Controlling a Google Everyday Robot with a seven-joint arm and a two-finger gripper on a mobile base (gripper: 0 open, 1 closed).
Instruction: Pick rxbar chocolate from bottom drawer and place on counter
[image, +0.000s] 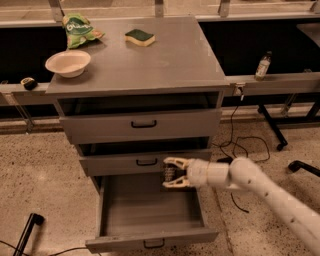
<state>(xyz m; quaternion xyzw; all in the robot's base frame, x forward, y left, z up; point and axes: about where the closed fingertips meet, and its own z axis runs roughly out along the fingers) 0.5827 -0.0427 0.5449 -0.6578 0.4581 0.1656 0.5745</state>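
A grey metal cabinet with three drawers stands on a speckled floor. The bottom drawer (145, 212) is pulled out, its floor bare. A white robot arm (260, 192) reaches in from the right. Its hand (166, 173) hangs above the back of the open drawer, its two pale fingers clamped on the rxbar chocolate (170, 174), a small dark bar lifted off the drawer floor. On the table (165, 60) above sit a white bowl (68, 63), a green-topped sponge (139, 37) and a green bag (79, 30).
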